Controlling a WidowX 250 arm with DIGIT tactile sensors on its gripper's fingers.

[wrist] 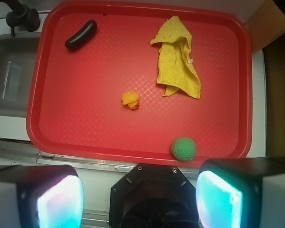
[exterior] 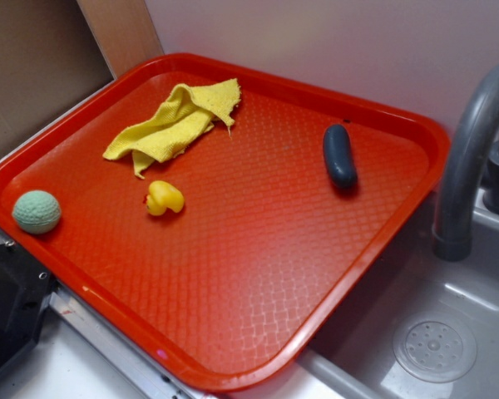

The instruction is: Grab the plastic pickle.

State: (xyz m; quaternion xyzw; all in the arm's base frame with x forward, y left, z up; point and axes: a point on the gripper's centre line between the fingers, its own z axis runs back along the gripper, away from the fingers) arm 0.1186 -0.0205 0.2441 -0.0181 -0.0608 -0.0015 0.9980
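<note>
Lying apart—pickle (exterior: 339, 155), duck (exterior: 164, 198), cloth (exterior: 176, 121)

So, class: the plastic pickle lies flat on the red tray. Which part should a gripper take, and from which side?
Probably its middle, from straight above. The plastic pickle lies on its side on the red tray, clear of the other things, so fingers closing across its narrow width should hold best; the rounded ends would likely slip.

On the tray (exterior: 233, 378): pickle (exterior: 339, 155) far right (near the faucet (exterior: 466, 150)); cloth (exterior: 176, 121) behind duck (exterior: 164, 198); ball (exterior: 37, 211) left.
</note>
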